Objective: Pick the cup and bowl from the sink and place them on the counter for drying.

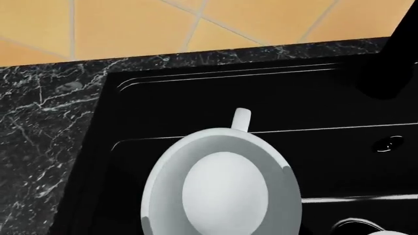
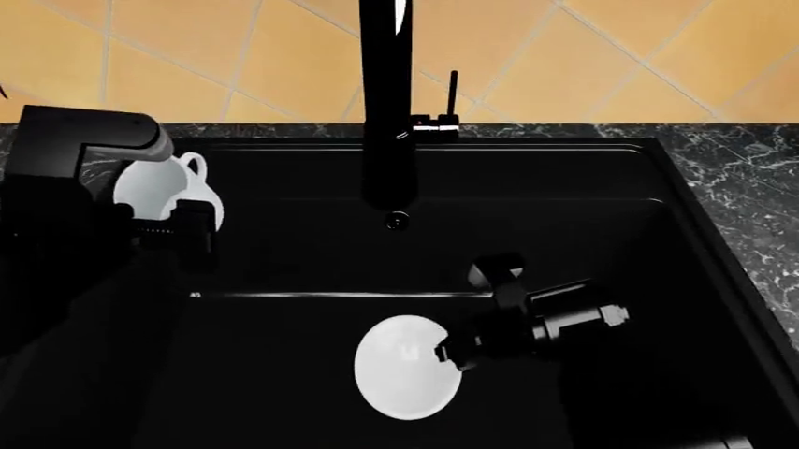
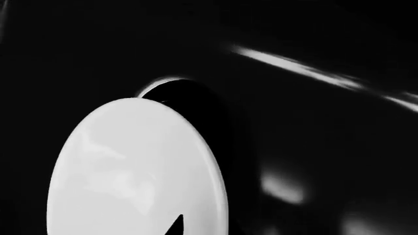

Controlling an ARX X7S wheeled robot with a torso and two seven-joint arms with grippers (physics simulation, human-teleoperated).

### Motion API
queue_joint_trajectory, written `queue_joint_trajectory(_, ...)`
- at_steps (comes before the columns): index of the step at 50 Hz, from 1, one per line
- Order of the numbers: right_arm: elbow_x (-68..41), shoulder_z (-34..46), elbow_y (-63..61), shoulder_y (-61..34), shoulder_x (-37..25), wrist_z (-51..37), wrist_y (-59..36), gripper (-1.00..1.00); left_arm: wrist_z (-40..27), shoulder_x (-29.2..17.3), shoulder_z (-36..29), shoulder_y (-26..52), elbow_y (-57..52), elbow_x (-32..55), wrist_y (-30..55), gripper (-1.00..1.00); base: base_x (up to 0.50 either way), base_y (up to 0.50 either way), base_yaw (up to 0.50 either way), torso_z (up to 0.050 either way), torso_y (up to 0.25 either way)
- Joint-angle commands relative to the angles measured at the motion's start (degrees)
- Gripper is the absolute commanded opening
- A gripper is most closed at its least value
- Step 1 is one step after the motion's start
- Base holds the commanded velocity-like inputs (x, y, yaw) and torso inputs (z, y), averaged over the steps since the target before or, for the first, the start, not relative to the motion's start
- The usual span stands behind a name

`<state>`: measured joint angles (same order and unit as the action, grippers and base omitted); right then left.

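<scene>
Nearest, the bowl is held tilted in the sink by the right gripper, whose jaw opening cannot be told. Farther off, the left gripper carries the cup above the sink's left edge, beside the counter. A loose rim pinch could drop either.

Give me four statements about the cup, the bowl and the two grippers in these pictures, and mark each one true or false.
1. The cup is at the left gripper, near the sink's left side. True.
2. The bowl rests on the counter. False: it is inside the sink.
3. The right gripper is at the bowl's rim. True.
4. The cup has no handle. False: a loop handle shows.
</scene>
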<state>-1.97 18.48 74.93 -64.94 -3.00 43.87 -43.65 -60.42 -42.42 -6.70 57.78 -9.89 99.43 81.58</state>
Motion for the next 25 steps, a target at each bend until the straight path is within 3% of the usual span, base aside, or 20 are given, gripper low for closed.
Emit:
queue_joint_trajectory(1, 1.13, 0.7, -0.01, 0.07, 0.2, 1.27, 4.78, -1.0, -1.79, -0.79, -0.09, 0.11, -0.21, 1.97, -1.8, -1.0, 0.0, 0.0, 0.0, 0.0, 0.0)
queue_joint_trajectory(24, 1.64, 0.98, 0.01, -0.3, -0.07, -0.23, 7.55, -1.0, 0.36, -1.07, -1.32, -0.43, 0.04, 0.09, -3.28, -1.0, 0.0, 0.0, 0.0, 0.0, 0.0)
queue_joint_trajectory(25, 1.06, -0.07, -8.58, 8.29, -2.9, -1.72, -1.05, -1.0, 0.42, -1.0, -1.4, -0.55, 0.07, -0.15, -3.41, -1.0, 0.0, 0.0, 0.0, 0.0, 0.0)
